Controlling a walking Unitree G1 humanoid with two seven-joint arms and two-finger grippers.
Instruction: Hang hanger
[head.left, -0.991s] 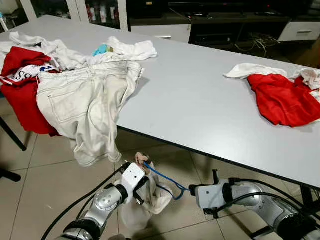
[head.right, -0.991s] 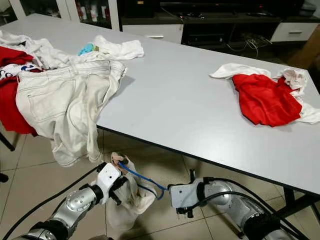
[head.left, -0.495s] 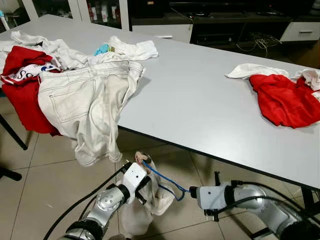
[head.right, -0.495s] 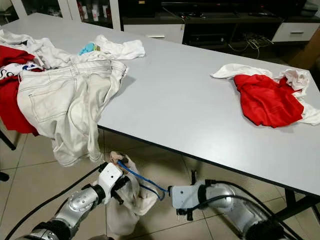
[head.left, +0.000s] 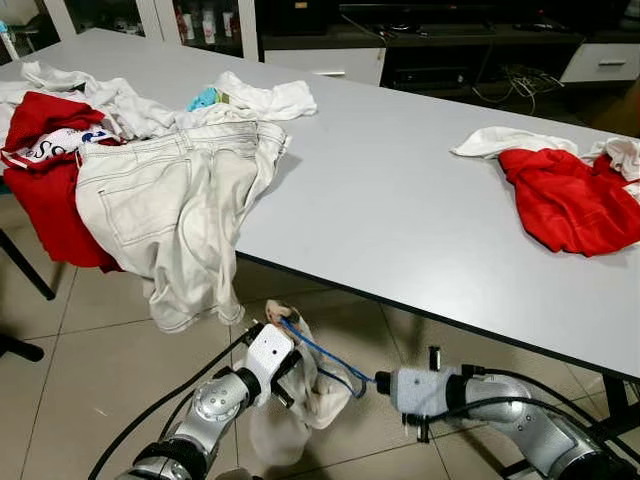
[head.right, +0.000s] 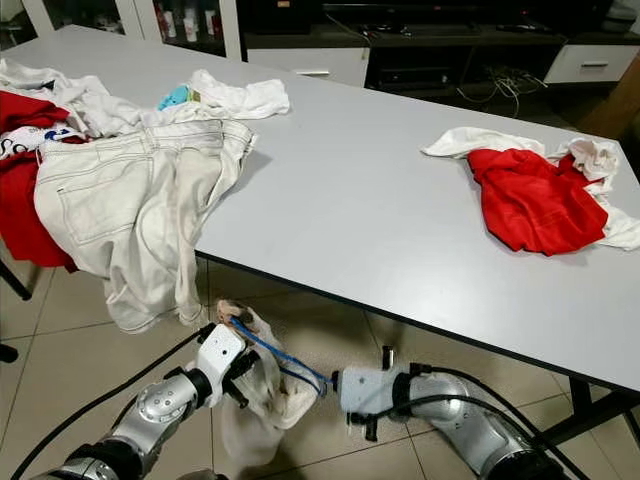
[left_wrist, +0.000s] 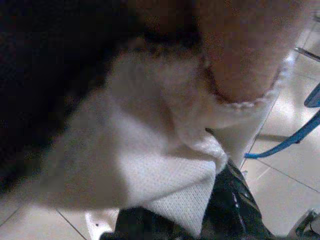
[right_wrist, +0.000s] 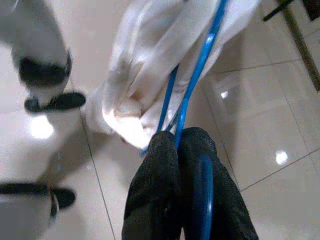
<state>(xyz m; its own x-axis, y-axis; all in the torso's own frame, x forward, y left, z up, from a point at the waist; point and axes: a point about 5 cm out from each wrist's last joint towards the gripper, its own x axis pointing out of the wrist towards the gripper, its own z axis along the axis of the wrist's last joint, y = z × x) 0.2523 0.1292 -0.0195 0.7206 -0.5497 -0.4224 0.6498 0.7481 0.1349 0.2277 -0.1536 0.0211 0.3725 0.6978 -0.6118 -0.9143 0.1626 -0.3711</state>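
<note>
– While both arms work low over the tiled floor (head.left: 90, 350), below the edge of the grey tabletop (head.left: 400, 200), where is the thin blue wire hanger (head.left: 322, 352)?
– Between them. The right end effector (right_wrist: 181, 145) has its black fingers pinched tight on one end; the rest runs into the pale cream garment (head.left: 300, 400).
– And the left end effector (head.left: 283, 362)?
– Clamped on the bunched top of that garment, which dangles near the floor.
– How far along?
– Early, I'd judge. The garment sits crumpled on the hanger, nothing is hung, and I see no rail. White jeans (head.left: 170, 200) and a red shirt (head.left: 565, 200) wait above.
</note>
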